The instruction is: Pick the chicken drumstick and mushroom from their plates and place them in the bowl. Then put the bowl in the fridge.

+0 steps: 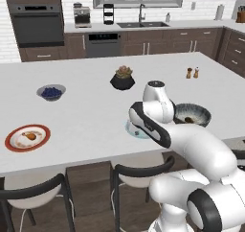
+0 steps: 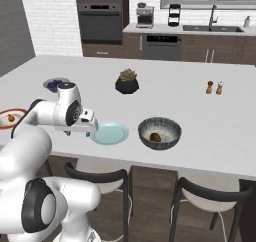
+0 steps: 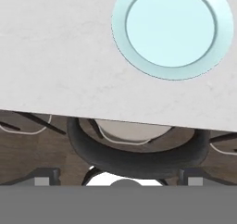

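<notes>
The dark brown mushroom [image 2: 155, 137] lies inside the wide dark grey bowl [image 2: 172, 127] on the white island counter. Left of the bowl sits the pale blue-teal plate [image 3: 171, 26], which is bare. My gripper [image 2: 86, 131] hangs just left of this plate, over the counter's near edge, open with nothing between its fingertips [image 3: 43, 180]. Far to the left, the red-rimmed white plate [image 1: 14, 145] carries the golden-brown chicken drumstick [image 1: 31, 136]. My arm covers most of the teal plate [image 1: 130, 129] in the left base view. The fridge is out of view.
A small grey bowl of blue berries [image 1: 51, 92] and a black faceted plant pot [image 1: 122, 80] stand further back. Salt and pepper shakers [image 1: 192, 73] are at the back right. Dark stools [image 3: 134, 156] stand under the counter's near edge.
</notes>
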Controlling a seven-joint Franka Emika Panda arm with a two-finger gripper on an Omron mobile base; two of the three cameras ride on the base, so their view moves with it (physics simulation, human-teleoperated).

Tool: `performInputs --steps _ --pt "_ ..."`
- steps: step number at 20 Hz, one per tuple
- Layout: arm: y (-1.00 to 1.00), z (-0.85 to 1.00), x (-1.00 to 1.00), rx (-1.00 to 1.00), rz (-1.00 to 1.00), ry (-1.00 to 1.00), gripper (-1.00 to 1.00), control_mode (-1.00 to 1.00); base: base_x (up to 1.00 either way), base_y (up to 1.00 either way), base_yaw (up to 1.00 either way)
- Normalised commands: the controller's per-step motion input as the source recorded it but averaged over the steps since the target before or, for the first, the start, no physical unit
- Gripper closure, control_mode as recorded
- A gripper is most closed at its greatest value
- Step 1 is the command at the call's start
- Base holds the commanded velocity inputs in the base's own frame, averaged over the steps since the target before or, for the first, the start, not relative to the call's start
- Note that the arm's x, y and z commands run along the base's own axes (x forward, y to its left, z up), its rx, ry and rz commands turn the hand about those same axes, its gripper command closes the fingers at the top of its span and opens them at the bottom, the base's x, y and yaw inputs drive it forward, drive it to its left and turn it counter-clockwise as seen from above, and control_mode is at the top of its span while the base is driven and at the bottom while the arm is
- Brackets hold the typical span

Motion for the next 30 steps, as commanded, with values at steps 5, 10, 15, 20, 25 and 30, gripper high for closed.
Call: performInputs --steps 5,10,15,20,25,30 --pt "0.0 0.0 0.0 0.0 0.0 0.0 -1.0 1.0 0.22 0.26 -0.04" --pt "0.0 0.0 0.0 0.0 0.0 0.0 -1.0 1.0 0.43 0.44 -0.07" --pt "0.0 0.0 0.0 0.0 0.0 0.0 -1.0 1.0 0.44 0.45 -0.04" --pt "0.0 0.0 0.0 0.0 0.0 0.0 -1.0 1.0 0.82 0.13 0.0" --pt "0.0 0.0 0.0 0.0 0.0 0.0 -1.0 1.0 0.45 0.03 0.0" --pt "0.74 -0.01 0.14 0.0 0.0 -0.03 -1.0 -1.0 0.0 0.06 0.0"
